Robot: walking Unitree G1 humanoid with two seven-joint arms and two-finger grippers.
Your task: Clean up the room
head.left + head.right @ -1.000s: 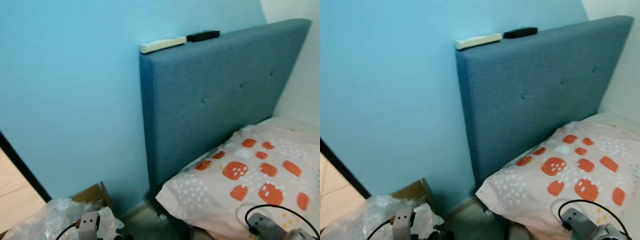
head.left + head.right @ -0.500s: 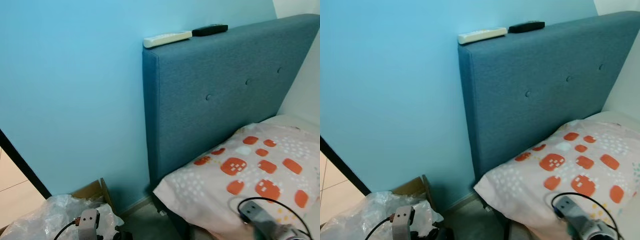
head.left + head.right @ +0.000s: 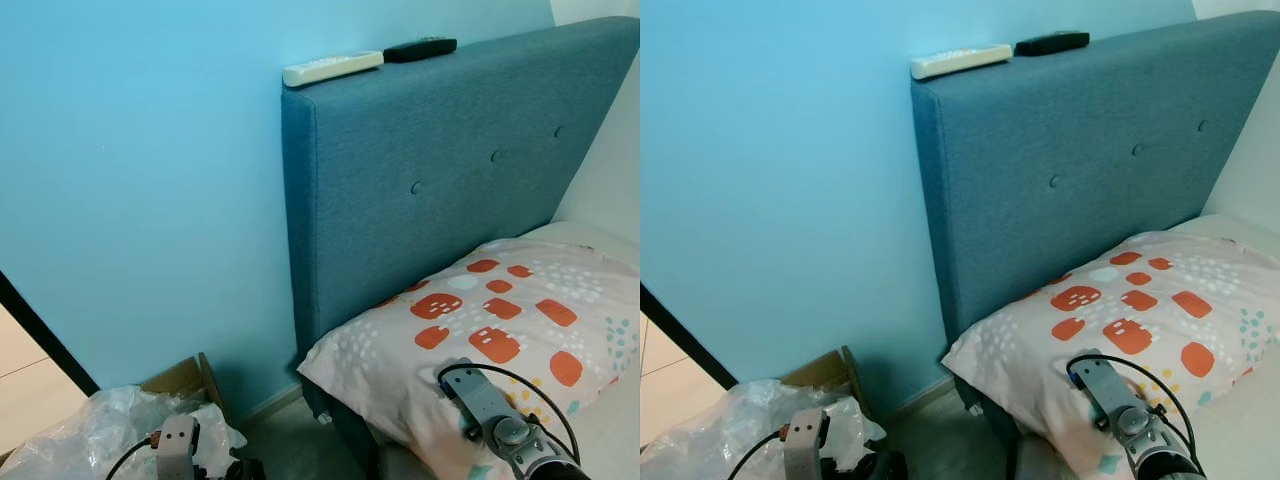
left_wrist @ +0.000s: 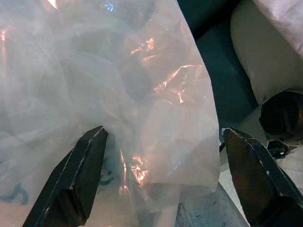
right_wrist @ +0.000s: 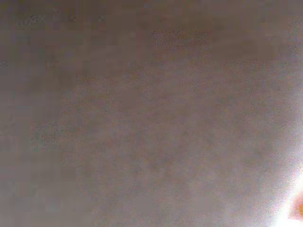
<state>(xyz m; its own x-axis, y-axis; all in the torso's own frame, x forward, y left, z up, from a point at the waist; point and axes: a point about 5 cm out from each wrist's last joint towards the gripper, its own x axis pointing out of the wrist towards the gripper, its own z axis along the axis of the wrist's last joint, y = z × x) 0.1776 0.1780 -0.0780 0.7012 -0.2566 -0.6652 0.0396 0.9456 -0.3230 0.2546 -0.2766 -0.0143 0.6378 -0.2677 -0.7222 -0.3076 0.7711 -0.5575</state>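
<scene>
One blue upholstered headboard (image 3: 450,180) stands against the light blue wall (image 3: 140,180), and it serves as the landmark here. Two remotes lie along its top edge: a white remote (image 3: 332,67) at the corner nearest the wall's open stretch and a black remote (image 3: 420,47) just beside it. One pillow (image 3: 480,330), white with orange patches, lies at the foot of the headboard on the bed. Below the headboard's outer corner, on the floor side, sits one crumpled clear plastic bag (image 3: 90,440) against one cardboard box (image 3: 180,378).

The left gripper (image 4: 163,179) hangs low over the plastic bag with its two black fingers (image 4: 75,177) spread wide apart, the film lying between them. The right arm (image 3: 495,430) reaches over the pillow's near edge; its wrist view is a blurred grey-pink surface, so its fingers cannot be judged.

Compared with a second ago, the right arm has come further up onto the pillow.
</scene>
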